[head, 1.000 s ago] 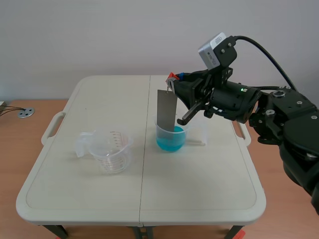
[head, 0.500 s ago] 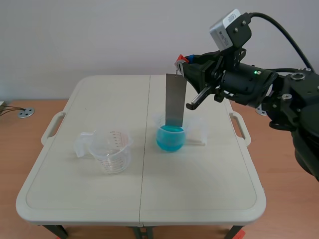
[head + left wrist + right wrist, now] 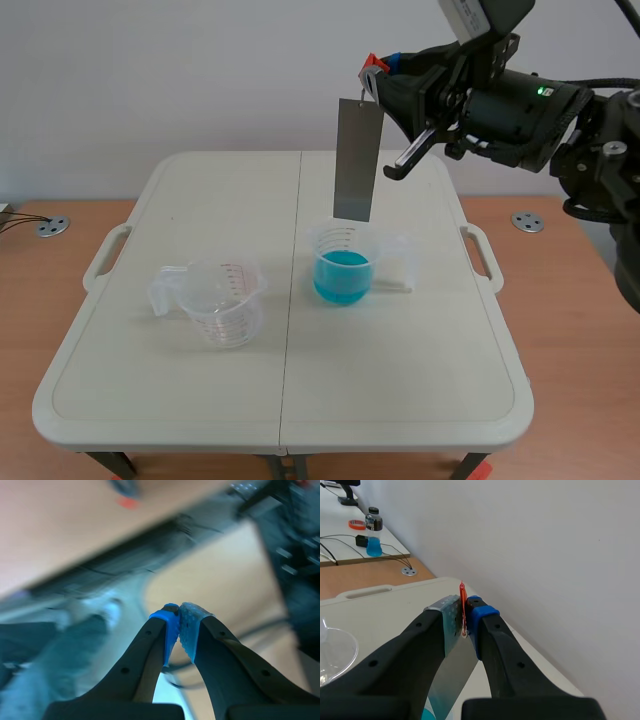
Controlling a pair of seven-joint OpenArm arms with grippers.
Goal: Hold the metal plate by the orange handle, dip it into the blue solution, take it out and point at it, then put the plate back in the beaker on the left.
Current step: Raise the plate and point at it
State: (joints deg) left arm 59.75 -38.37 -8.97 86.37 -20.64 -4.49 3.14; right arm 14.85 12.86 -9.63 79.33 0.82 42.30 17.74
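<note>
Pale wall behind, white folding table in front w/ two vessels on it. Right gripper is raised high over the table's far half, clamped on the small orange handle of the flat grey metal plate. Right wrist view confirms it: the tab is pinched b/w the grey and blue pads, nothing else in the grip. Plate hangs approx. vertical, its bottom edge above the rim of the clear plastic beaker of blue solution, apart from it and not touching the liquid. Empty clear measuring beaker stands on the table's left half, well apart from the blue one.

Left gripper has its fingers together, pads meeting, holding nothing. It doesn't show in the scene view, so apparently it's off to the side of the table.

Progress, as a judgement: pick-up by the handle is done, since the plate is out of the right beaker & held. Plate sits right over the blue solution but clear of it. This is post-dip, though no drips or wet line show on the metal. What's left is the pointing step (prob. the left gripper's job, and it's nowhere near), then carrying the plate across & lowering it into the empty beaker. Mid-task at best, w/ two full steps outstanding.
</note>
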